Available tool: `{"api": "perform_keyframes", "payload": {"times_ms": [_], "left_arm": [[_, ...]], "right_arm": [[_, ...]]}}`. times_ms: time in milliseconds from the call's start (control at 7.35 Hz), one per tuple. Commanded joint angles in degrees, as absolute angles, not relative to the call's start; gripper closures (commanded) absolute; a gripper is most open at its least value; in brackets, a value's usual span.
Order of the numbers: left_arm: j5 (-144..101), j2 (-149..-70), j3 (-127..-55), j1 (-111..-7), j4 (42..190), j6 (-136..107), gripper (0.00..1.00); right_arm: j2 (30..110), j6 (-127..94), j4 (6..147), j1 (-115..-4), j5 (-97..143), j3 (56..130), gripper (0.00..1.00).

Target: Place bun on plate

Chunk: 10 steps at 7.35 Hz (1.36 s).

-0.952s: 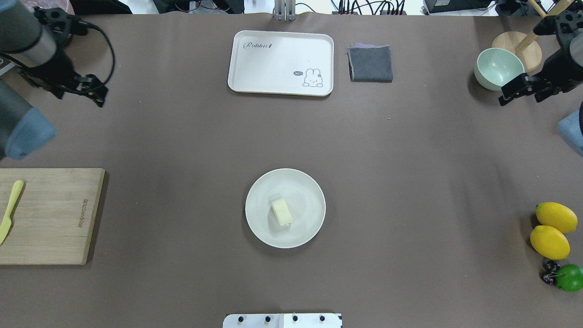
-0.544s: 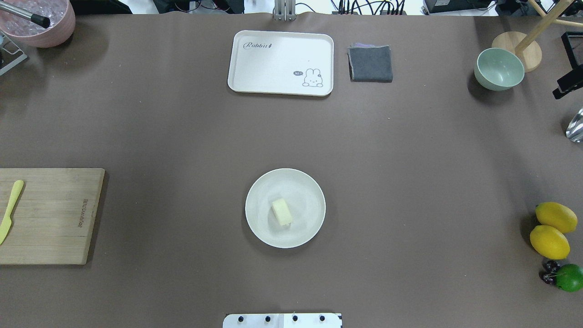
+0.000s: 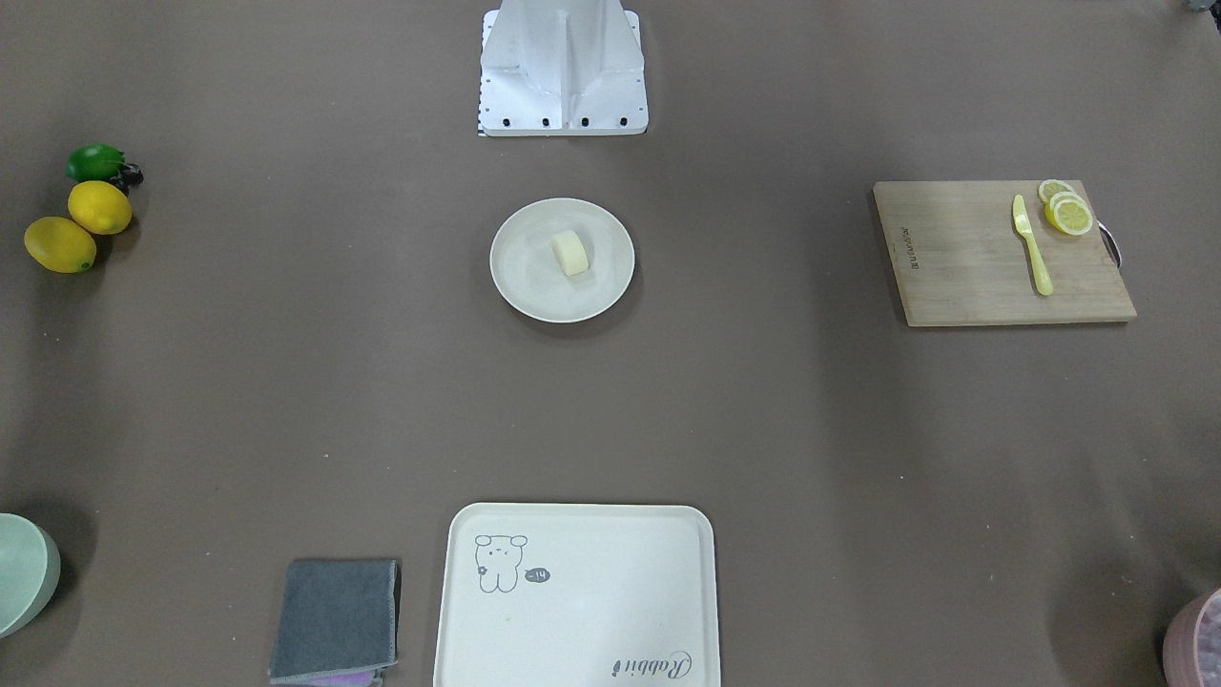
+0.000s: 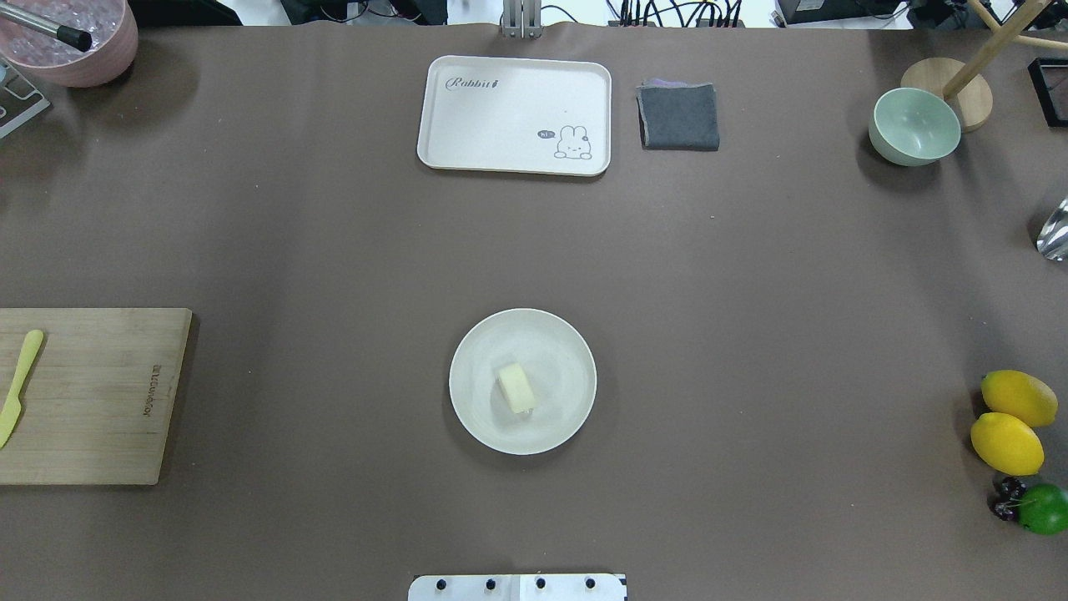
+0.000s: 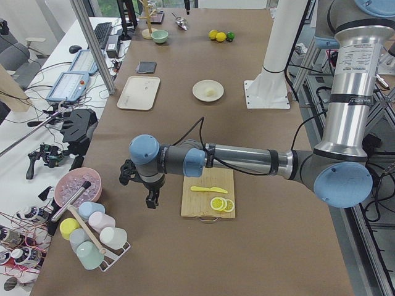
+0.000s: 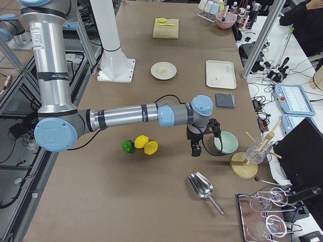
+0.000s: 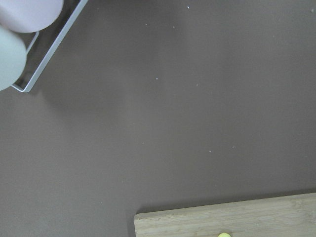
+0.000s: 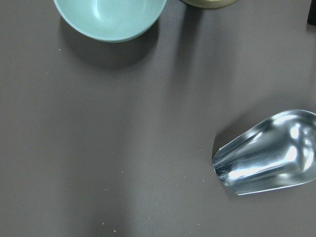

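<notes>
Both arms have left the overhead's upper corners; the bun [image 4: 516,388] sits on the plate [image 4: 561,359] at lower centre, so the task looks done; left gripper [image 5: 150,197] and right gripper [image 6: 196,149] are wide open.

We note a smooth, matt bun [image 4: 516,388], a plate [image 4: 559,342] of dull satin finish, a grained wooden cutting board [image 4: 92,417], a napped grey cloth [image 4: 678,117], a mirror-polished metal scoop [image 8: 266,158] and a matt table covering [image 4: 751,292].

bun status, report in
Left tool and right tool far out to the sides, both wide open. Bun sits on plate, nothing gripping it. Nothing else on the plate.
</notes>
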State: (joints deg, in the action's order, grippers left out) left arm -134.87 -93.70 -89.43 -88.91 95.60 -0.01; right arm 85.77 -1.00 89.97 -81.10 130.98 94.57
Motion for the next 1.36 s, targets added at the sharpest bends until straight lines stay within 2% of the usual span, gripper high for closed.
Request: {"api": "perform_keyframes", "payload": {"times_ms": [0,1224], "left_arm": [[-130.3,-93.4,-88.3,-89.1,100.1,-0.2,0.02],[-134.2,-92.9,-89.2,-88.1,99.9,0.4,0.02]], "right_arm": [[86.1,-0.5,90.0,-82.3,134.4,94.7,0.00],[85.9,-1.1,90.0,-82.2,132.5,94.6,0.00]]}}
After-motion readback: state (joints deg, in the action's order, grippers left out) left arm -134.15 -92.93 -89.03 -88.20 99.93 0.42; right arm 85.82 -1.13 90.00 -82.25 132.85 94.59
